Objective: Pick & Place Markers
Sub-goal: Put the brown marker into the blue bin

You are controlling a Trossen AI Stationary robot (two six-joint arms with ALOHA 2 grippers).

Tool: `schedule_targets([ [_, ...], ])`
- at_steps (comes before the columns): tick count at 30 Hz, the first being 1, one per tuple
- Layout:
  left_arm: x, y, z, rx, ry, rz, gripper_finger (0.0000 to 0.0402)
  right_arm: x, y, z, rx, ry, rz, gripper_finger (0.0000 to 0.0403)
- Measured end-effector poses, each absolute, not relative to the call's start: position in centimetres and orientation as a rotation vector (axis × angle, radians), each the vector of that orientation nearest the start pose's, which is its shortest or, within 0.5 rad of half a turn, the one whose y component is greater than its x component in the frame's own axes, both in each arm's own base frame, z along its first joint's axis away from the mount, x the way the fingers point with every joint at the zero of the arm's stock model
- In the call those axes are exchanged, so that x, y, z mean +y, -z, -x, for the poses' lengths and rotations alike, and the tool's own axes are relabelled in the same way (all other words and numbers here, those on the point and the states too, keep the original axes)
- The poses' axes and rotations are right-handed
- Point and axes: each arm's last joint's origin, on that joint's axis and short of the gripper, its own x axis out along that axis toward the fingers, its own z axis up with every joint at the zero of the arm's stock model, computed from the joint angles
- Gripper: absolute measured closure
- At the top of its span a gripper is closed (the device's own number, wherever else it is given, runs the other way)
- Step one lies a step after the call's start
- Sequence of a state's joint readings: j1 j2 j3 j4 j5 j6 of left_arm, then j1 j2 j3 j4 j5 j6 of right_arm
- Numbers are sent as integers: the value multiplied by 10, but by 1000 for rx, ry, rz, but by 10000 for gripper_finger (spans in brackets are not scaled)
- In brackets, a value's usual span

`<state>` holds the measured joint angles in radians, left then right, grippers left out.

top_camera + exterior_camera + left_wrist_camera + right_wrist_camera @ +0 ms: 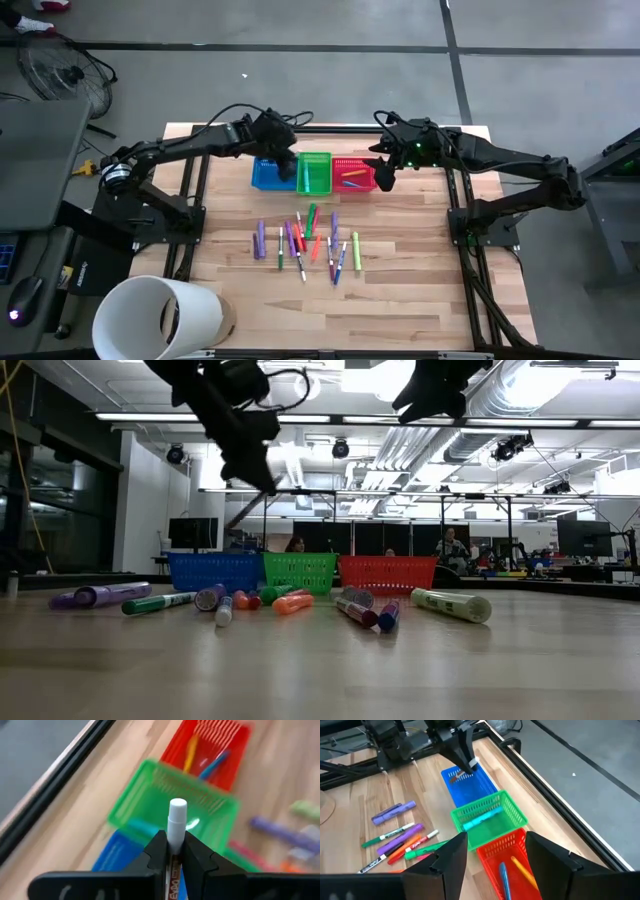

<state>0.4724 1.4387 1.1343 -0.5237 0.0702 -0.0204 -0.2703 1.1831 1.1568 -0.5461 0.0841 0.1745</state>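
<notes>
Wood table | loose markers scattered just in front of green basket | left gripper clamped on white-capped marker over blue basket | right gripper fingers apart, empty, over red basket

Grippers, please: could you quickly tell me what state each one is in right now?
Left tool: closed on a white-capped marker, above the blue basket.
Right tool: open, empty, above the red basket.
</notes>
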Motion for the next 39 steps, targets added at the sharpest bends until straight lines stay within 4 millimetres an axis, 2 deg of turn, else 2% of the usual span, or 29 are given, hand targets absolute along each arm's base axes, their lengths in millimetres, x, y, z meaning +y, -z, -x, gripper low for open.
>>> schedule_targets([
  [8,132,-266,-255,1055,-395,58,374,-69,-349,-238,541,406,-218,213],
  [13,133,-257,-254,1164,-331,-78,374,-69,-349,-238,540,412,-217,214],
  [25,136,-229,-272,1269,-199,-190,374,-69,-349,-238,535,420,-244,213],
  [31,129,-235,-287,1248,-146,-252,374,-69,-349,-238,536,420,-245,214],
  [35,128,-228,-297,1281,-129,-271,374,-69,-349,-238,538,421,-246,214],
  [39,128,-220,-296,1345,-115,-251,374,-69,-348,-238,542,421,-246,214],
])
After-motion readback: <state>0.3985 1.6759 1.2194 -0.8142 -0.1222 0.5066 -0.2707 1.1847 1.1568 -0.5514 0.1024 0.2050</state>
